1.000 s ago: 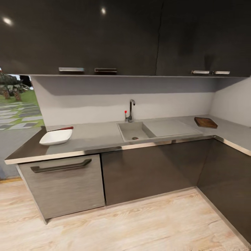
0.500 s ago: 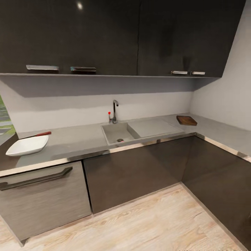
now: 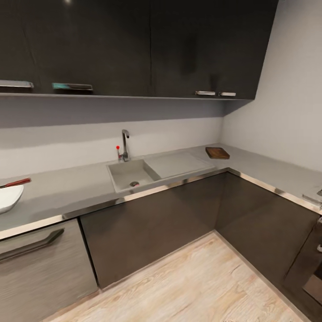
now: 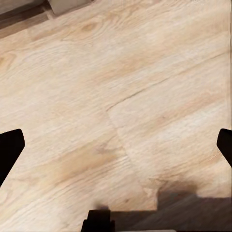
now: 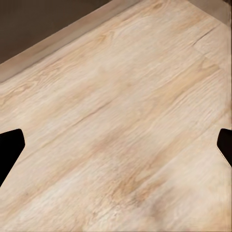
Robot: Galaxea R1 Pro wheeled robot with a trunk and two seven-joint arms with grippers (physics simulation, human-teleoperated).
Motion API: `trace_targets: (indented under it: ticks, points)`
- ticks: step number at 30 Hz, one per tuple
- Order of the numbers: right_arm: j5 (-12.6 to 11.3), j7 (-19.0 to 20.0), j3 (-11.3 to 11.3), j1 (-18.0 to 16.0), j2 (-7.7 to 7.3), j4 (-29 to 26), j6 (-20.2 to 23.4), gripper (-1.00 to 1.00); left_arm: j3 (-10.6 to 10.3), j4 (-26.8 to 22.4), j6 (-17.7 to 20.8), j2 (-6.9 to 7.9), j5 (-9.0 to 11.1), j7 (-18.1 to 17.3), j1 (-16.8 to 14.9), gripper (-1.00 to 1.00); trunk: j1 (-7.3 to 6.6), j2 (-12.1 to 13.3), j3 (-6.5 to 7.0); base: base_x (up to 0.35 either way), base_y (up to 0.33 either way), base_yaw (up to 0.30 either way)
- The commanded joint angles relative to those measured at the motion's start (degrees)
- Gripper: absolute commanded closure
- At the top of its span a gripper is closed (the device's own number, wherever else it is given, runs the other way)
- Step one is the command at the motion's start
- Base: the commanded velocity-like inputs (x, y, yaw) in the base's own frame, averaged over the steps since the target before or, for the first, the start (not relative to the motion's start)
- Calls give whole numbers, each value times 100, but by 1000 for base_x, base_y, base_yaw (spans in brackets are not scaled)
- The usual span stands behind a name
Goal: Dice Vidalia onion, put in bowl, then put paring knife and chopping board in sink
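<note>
1. While I stand back from the L-shaped countertop [image 3: 67, 190], the head view catalogues the following.
   - The sink [image 3: 117, 175], set into the counter with its dark drain showing. The tap [image 3: 125, 144] with its red-tipped lever rises behind it, and the flat drainer lies to its right. I cannot make out the Vidalia onion in the basin from here.
   - The chopping board [image 3: 217, 153], dark wood, lying flat near the corner of the counter, well apart from the sink and beyond the drainer.
   - The bowl [image 3: 8, 197], white, cut off by the frame edge at far left.
   - The paring knife [image 3: 17, 182], its reddish handle lying just behind the bowl. I cannot tell whether the two touch.
   - Dark wall cabinets above and dark cabinet fronts below.
   - I judge the items are spread out along the run, so I must go to the sink first for the onion.

2. Left wrist view:
   - The left gripper [image 4: 116, 145] has its two dark fingertips at opposite edges of the picture, spread wide and empty.
   - It hangs over the pale wooden floor [image 4: 116, 96].

3. Right wrist view:
   - The right gripper [image 5: 116, 145] has its fingertips likewise far apart, holding nothing.
   - It hangs over the floor beside a dark cabinet base [image 5: 43, 24].
   - I judge both arms hang low because nothing is within reach.
</note>
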Motion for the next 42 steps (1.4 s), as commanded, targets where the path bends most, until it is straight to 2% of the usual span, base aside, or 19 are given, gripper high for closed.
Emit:
trace_targets:
  ticks: [1, 26, 42]
  points:
    - [-20, -5, -1, -4, 0, 3, -18, -100, 1, -3, -13, -1, 18, 1, 1, -100, 1, -3, -5, 111, 0, -279]
    - [-20, -5, -1, -4, 7, 2, -18, -100, 9, -3, -13, -1, 18, 1, 1, -100, 1, -3, -5, 111, 0, -277]
    - [-20, -13, -1, -4, 8, 2, -18, -100, 9, -4, -12, -1, 18, 1, 1, -100, 1, -3, -5, 111, 0, -26]
